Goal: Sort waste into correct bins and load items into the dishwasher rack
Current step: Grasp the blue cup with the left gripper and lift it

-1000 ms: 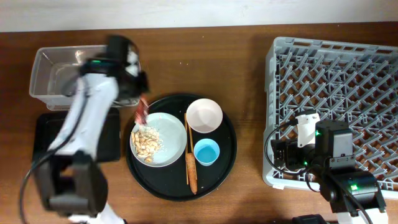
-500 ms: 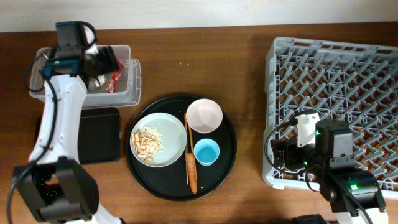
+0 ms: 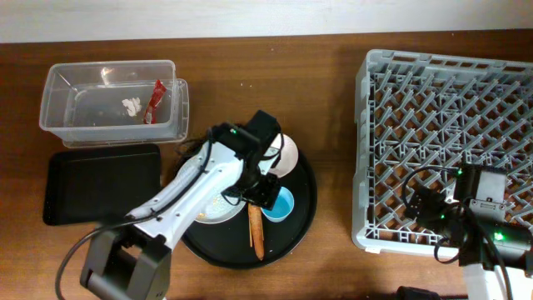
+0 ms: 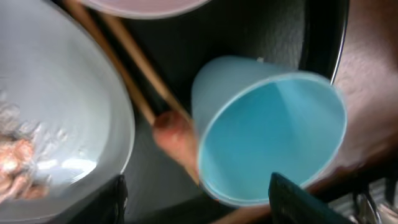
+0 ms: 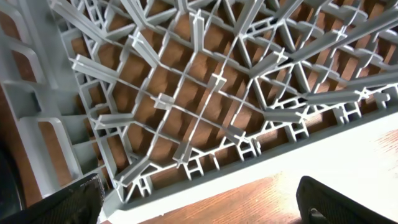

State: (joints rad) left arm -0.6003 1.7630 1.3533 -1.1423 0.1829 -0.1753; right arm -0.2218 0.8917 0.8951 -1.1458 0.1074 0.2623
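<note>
Two chopsticks (image 4: 143, 62) lie parallel, lengthwise beside the carrot (image 4: 174, 134); left gripper (image 3: 265, 193) and right gripper (image 5: 205, 208) both gape apart.

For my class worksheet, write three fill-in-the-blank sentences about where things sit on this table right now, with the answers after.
The red wrapper lies inside the ____ plastic tub.
The light-blue cup sits on the ____ black tray.
The wooden chopsticks lie beside the ____ carrot.
Missing words: clear; round; orange.

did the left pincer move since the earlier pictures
Yes: the left pincer left the clear tub, swinging right and down the overhead view to the blue cup.
</note>
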